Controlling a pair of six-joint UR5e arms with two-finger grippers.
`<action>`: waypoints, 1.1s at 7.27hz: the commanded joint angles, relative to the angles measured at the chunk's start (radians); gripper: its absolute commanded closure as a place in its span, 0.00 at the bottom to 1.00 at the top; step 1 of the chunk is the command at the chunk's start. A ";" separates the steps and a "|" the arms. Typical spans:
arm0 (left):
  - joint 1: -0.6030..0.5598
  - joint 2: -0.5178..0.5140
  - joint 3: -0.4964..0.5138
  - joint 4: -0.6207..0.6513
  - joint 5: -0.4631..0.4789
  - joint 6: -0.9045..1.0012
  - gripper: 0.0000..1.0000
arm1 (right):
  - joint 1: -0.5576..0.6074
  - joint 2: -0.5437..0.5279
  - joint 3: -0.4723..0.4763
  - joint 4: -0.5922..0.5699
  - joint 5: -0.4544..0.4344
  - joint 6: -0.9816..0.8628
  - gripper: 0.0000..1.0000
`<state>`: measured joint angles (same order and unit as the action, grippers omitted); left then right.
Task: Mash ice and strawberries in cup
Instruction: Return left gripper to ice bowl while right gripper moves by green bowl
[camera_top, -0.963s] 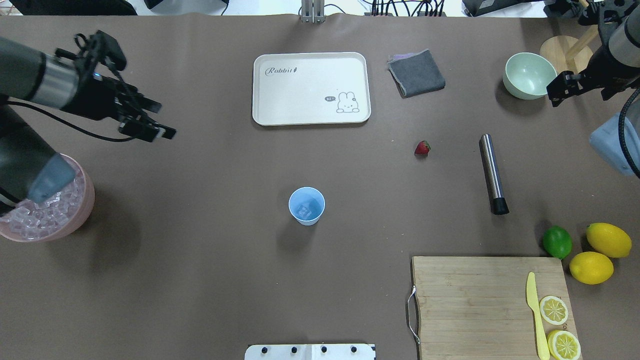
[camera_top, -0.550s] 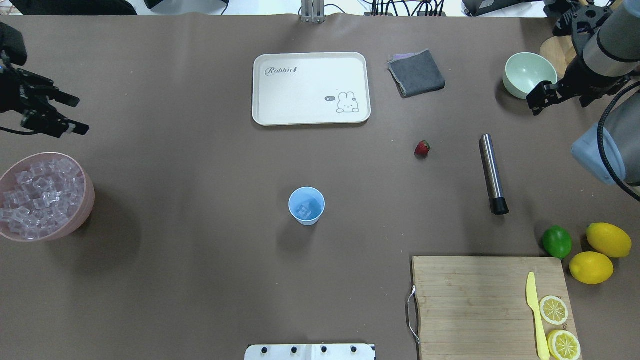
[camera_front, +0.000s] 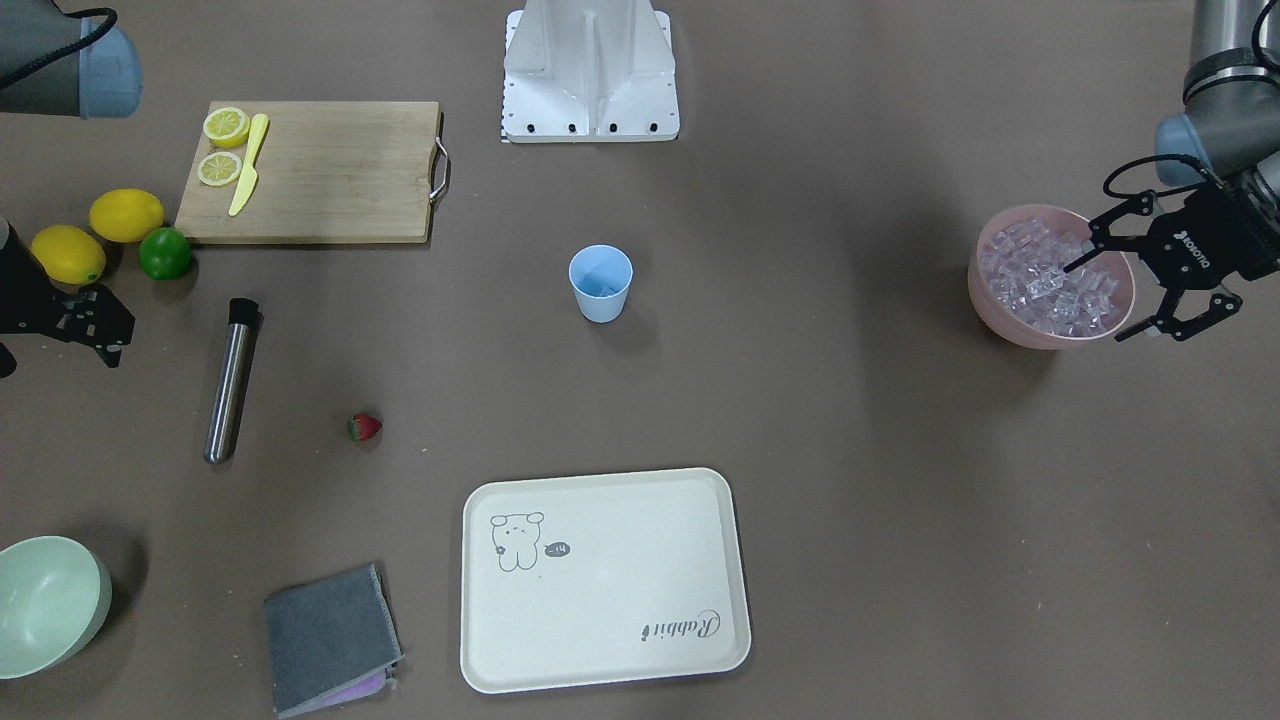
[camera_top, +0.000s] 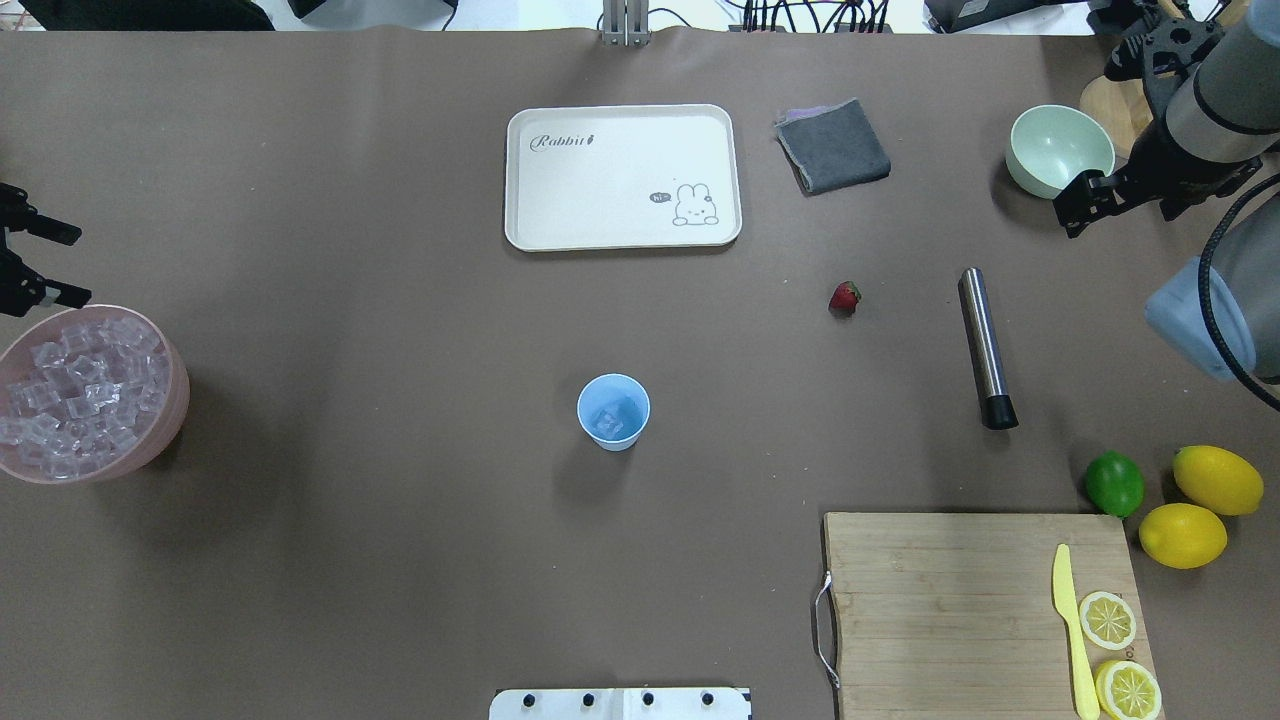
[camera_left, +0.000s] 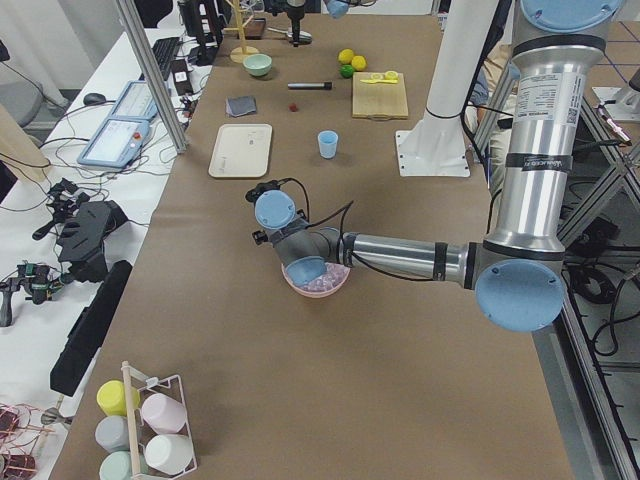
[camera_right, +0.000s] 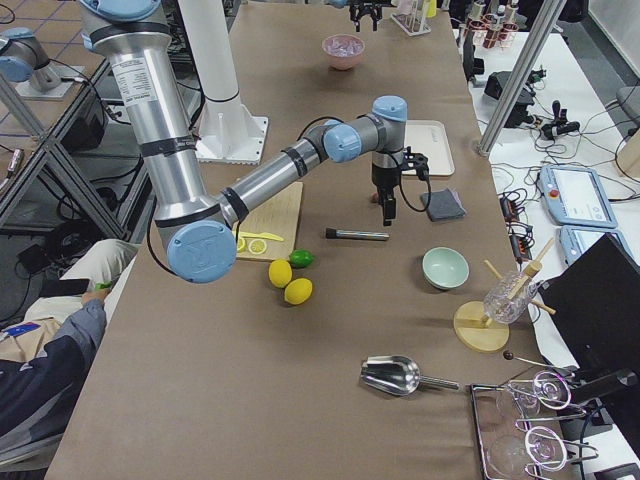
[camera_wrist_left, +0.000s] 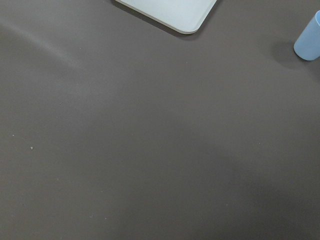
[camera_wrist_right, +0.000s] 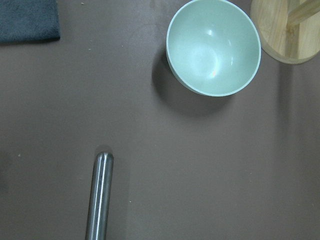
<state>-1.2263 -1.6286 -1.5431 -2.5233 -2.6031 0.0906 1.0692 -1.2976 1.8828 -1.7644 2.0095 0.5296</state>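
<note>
**Cup (camera_top: 613, 412): some ice loaded, strawberry not yet added**

The light blue cup stands upright near the middle of the tabletop (camera_top: 400, 560), well apart from both of my arms. A few clear ice cubes (camera_top: 609, 421) lie in its bottom. The strawberry (camera_top: 845, 296) lies on the bare tabletop, between the cup and the steel muddler (camera_top: 985, 345), touching neither. My left tool (camera_front: 1095, 303) hangs with its fingers spread wide and empty at the pink bowl (camera_front: 1000, 318) that holds the ice supply. My right tool (camera_top: 1070, 210) hovers beside the pale green bowl (camera_top: 1058, 150), above the muddler's far end; its fingers are apart.

I judge the ice step still under way and the strawberry step yet to come. The next move calls for my left tool to descend into the pink bowl, pinch more ice, and release it over the cup. Mashing with the muddler would follow the strawberry.
</note>
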 joint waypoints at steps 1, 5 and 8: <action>0.022 0.054 0.012 -0.002 0.006 0.152 0.07 | 0.002 -0.015 0.009 -0.001 -0.017 0.004 0.00; 0.068 0.090 0.008 -0.005 0.069 0.250 0.07 | 0.002 -0.066 0.047 -0.003 -0.028 0.064 0.00; 0.143 0.101 0.003 -0.015 0.127 0.251 0.07 | 0.003 -0.083 0.048 -0.003 -0.051 0.084 0.00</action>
<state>-1.1093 -1.5293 -1.5385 -2.5357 -2.4900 0.3408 1.0710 -1.3734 1.9303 -1.7671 1.9713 0.5985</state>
